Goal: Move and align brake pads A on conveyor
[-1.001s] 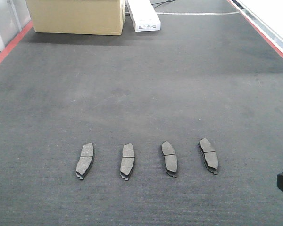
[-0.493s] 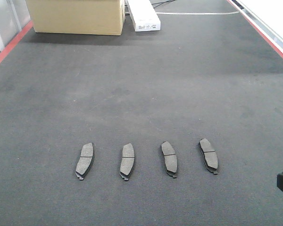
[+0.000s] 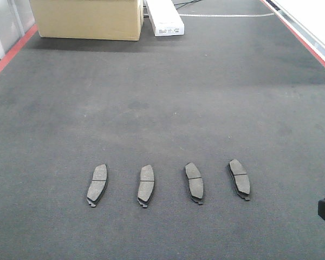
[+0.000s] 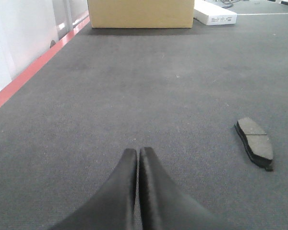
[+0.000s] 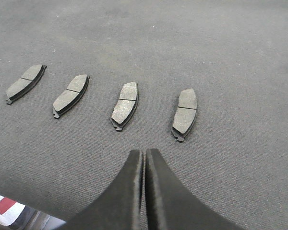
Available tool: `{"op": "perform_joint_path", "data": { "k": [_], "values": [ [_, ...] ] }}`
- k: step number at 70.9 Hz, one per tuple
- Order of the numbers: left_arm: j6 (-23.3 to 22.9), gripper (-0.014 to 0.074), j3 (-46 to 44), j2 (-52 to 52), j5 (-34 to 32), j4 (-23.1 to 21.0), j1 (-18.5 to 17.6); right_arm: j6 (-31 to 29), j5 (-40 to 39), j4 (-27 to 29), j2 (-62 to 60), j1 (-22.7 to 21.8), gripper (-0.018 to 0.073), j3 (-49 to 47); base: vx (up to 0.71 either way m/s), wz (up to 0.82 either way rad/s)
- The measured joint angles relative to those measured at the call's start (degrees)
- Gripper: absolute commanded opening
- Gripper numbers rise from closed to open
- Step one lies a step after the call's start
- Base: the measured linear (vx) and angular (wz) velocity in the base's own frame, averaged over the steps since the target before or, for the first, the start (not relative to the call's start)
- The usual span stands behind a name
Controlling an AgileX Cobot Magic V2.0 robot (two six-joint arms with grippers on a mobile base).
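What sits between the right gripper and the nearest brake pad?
Nothing visible. Only bare conveyor belt lies between the shut right gripper and the nearest brake pad. The cardboard box stands far behind the row.

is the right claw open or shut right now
Shut and empty. In the right wrist view the right claw has its two fingers pressed together, tips touching, hovering short of the row of brake pads.

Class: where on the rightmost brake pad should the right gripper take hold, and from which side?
Grip the rightmost brake pad across its narrow width near the centre groove, coming from above: it lies flat on the conveyor, clear of its neighbour. The right gripper must probably open first.
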Motion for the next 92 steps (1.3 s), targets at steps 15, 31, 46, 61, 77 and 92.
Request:
{"op": "perform_joint_path", "data": {
  "k": [15,31,46,61,77,92],
  "values": [
    [0.0,-0.0006,0.0,0.0,0.05,0.0,0.0,0.0,0.0,0.0,0.0,0.0,-0.0009,0.0,0.0,0.0],
    [0.0,-0.0006,0.0,0.0,0.05,0.0,0.0,0.0,0.0,0.0,0.0,0.0,-0.0008,0.0,0.0,0.0],
    [0.0,-0.0006,0.0,0.0,0.05,0.0,0.0,0.0,0.02,0.0,0.0,0.0,-0.0008,0.0,0.0,0.0],
    [0.0,-0.0006,0.0,0.0,0.05,0.0,0.0,-1.18,-4.52,0.13,0.0,-0.44,-0.0008,1.77,0.0,0.0],
    [0.0,-0.0006,0.0,0.0,0.05,0.0,0.0,-5.45,-20.3,3.54,-0.24,-6.0,-0.0008,10.07,0.0,0.0],
    [0.0,-0.0006,0.0,0.0,0.05,0.0,0.0,-9.18,-32.57,5.74,-9.24,-14.06,-0.0008,19.59,0.0,0.0]
  ]
}}
